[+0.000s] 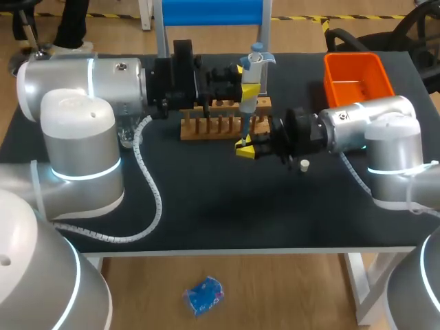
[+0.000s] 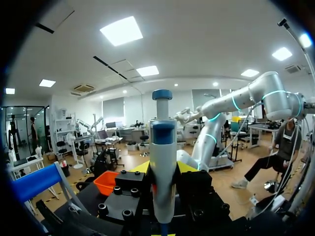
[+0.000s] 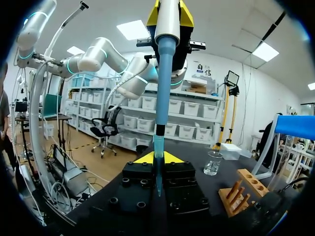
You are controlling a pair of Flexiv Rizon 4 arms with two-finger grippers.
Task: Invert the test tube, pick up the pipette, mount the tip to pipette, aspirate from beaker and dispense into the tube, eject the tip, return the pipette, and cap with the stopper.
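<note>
Lying loose on the dark worktop (image 1: 206, 206), a small white stopper (image 1: 304, 163) sits beside my right arm. Just beyond, the right hand (image 1: 245, 148) is clamped on the pipette tip (image 3: 157, 147). Above it, the left hand (image 1: 249, 90) grips the upright pipette (image 1: 255, 67), in front of the wooden rack (image 1: 206, 128).

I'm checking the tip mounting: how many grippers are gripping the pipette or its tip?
2. The left gripper, jaws shut, holds the white-and-blue plastic pipette by its body; the right gripper, jaws shut, clamps the pale blue plastic tip below.
</note>
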